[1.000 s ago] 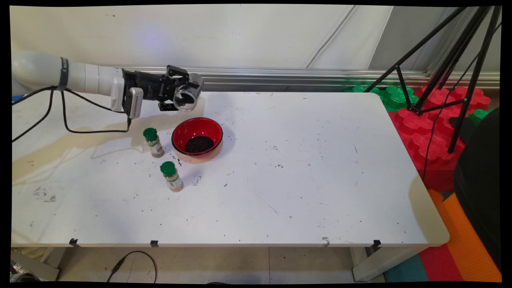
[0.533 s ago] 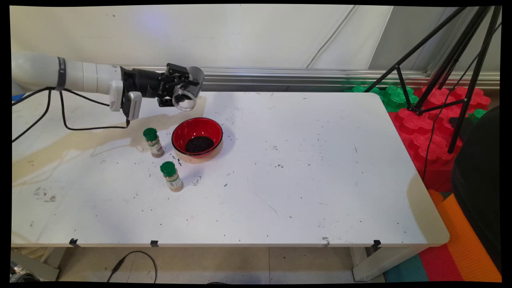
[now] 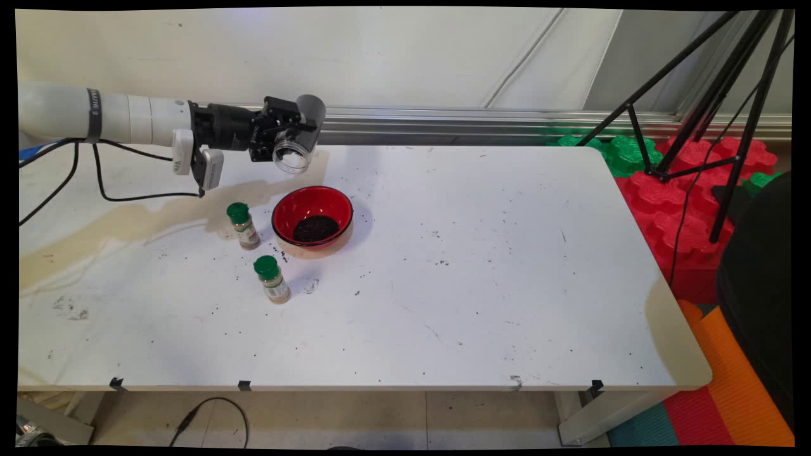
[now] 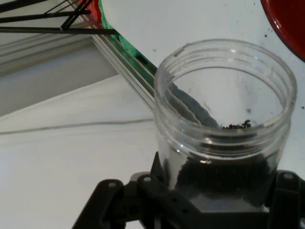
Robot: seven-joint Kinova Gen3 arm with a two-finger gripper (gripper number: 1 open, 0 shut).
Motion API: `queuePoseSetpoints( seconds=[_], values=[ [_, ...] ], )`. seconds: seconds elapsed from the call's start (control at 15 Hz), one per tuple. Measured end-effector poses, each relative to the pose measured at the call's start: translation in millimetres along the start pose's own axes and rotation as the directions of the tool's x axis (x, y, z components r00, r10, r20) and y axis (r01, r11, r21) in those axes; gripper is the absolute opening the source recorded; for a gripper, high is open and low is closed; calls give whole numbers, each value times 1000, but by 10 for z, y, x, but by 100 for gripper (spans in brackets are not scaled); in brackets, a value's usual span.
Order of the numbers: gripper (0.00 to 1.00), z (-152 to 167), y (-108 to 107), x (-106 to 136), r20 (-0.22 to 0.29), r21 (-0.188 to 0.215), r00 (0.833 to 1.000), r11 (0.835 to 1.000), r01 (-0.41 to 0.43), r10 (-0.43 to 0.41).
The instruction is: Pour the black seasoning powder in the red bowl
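Over the last second the clear jar (image 3: 294, 149) has tipped a little further over: its mouth faced out over the red bowl (image 3: 312, 215) before and now points more downward, and the whole hand has risen slightly. The bowl has not moved, and the dark grains sitting in its bottom look the same as before.

The gripper (image 3: 283, 136) is closed around the jar, holding it by its body up in the air, behind the bowl and a touch toward the arm's side of it. From the hand camera the jar (image 4: 224, 119) has a sizeable layer of dark grains in its lower part; a small clump of dark grains clings just inside the rim.

Two green-capped spice bottles stand upright on the table (image 3: 475, 266). One bottle (image 3: 242, 225) is just beside the bowl, on the arm's side. The other bottle (image 3: 272, 279) stands near the bowl's front, toward the table's near edge. Dark specks lie scattered on the table around the bowl.
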Motion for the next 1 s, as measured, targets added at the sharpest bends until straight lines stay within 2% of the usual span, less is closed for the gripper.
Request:
queuePoseSetpoints(
  seconds=[0.4, 1.0],
  values=[
    [0, -12, -41, 1, 12, 13, 997, 997, -73, 73],
    [0, -26, -99, 8, 31, 34, 985, 984, -172, 171]
  ],
)
